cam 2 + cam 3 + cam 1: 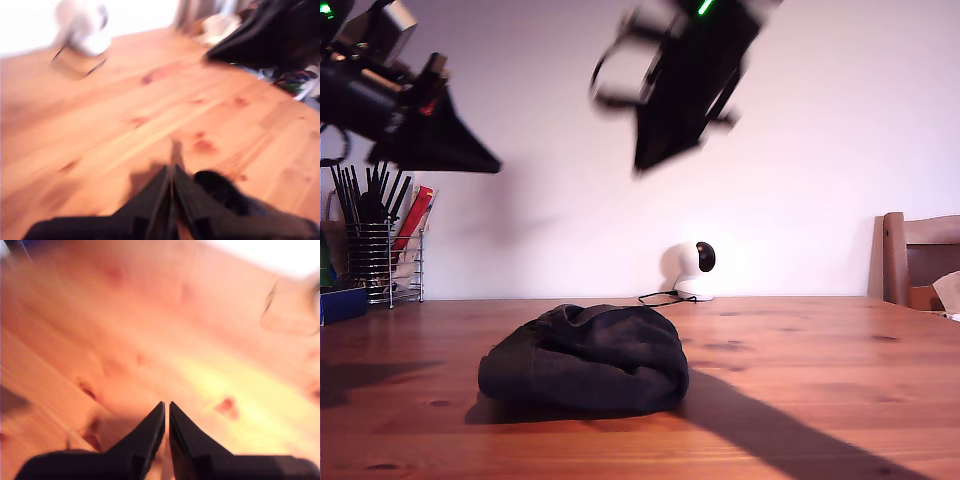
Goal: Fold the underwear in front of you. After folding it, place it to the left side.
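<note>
- The underwear [585, 360] sits on the wooden surface [800, 350], a little to the exterior view's left of centre, well in front of the white lamp-like thing [695, 270] by the wall.
- Both arms are high in the air and well clear of it. One gripper [440, 135] hangs at the exterior view's upper left, the other [675, 95] at top centre, blurred.
- The top-centre one is more nearly over the garment, so it looks the nearer. The garment lies below and slightly to the exterior view's left of it.
- I can't safely match either to a wrist camera, as both wrist views are smeared.
- My first gripper [172, 200] has its fingers pressed together and holds nothing. The dark blob just beside them is probably the garment.
- My second gripper [166, 425] has its fingers all but touching, with nothing between them and only bare wood beyond.
- The garment's long axis runs across the exterior view, side to side.
- It's a low, rumpled mound of dark grey cloth, bunched on top with a rounded fold at the exterior view's right end. No label is showing.
</note>
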You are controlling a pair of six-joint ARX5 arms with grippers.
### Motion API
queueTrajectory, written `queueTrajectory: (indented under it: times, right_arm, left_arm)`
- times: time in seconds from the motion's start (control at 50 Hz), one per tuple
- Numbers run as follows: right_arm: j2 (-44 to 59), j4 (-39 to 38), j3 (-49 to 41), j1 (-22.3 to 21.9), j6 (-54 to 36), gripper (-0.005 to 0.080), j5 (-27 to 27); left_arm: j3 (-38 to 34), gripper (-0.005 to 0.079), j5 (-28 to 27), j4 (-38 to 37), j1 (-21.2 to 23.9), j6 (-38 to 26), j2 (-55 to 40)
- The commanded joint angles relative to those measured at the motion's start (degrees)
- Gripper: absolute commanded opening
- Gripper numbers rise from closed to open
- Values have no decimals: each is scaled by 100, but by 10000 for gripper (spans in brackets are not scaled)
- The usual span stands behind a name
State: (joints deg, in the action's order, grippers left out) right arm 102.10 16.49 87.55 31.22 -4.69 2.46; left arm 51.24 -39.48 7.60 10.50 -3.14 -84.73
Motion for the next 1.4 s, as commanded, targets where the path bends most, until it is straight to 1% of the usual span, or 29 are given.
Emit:
queueTrajectory:
  times: [0.0, 0.16, 0.18, 0.26, 0.32, 0.44, 0.5, 0.52, 0.64, 0.74, 0.78, 1.0, 1.12, 1.2, 1.38]
  right_arm:
    - [-459, -289, -809, 48, 17, -12, 48]
    - [-1604, -1609, -2516, 72, 79, -12, 289]
    - [-2072, -2142, -3230, 120, 155, -12, 308]
    - [-2529, -2865, -3967, 214, 203, -12, 304]
    - [-2870, -3274, -4524, 284, 293, -12, 293]
    - [-3202, -3593, -5152, 415, 487, -12, 293]
    - [-3265, -3696, -5311, 437, 481, -12, 284]
    - [-3268, -3696, -5340, 439, 479, -12, 284]
    - [-3268, -3414, -5381, 455, 479, -12, 304]
    - [-3265, -3425, -5381, 531, 472, -12, 310]
    - [-3265, -3451, -5381, 551, 472, -12, 317]
    - [-3265, -3464, -5381, 551, 472, -12, 365]
    - [-3265, -3460, -5381, 551, 474, -12, 363]
    - [-3265, -3458, -5381, 551, 476, -12, 363]
    - [-3265, -3388, -5381, 551, 476, -12, 363]
  left_arm:
    - [-369, -19, 7, 166, 219, 11, 11]
    - [-758, -19, 146, 898, 680, 11, 9]
    - [-844, -19, 210, 1137, 835, -66, -20]
    - [-911, -19, 208, 1342, 970, -391, -76]
    - [-925, -19, 212, 1390, 1064, -431, -157]
    - [-925, -19, 177, 1475, 1174, -634, -546]
    - [-925, -19, 177, 1512, 1231, -675, -767]
    - [-925, -19, 179, 1532, 1255, -826, -831]
    - [-925, -19, 181, 1694, 1340, -964, -1167]
    - [-922, -19, 184, 1740, 1360, -1163, -1412]
    - [-922, -19, 188, 1738, 1364, -1340, -1523]
    - [-918, -19, 221, 1735, 1362, -1641, -2041]
    - [-914, -19, 297, 1711, 1362, -1687, -2253]
    - [-914, -19, 503, 1600, 1362, -1690, -2334]
    - [-914, -19, 1394, 1250, 1307, -1652, -2352]
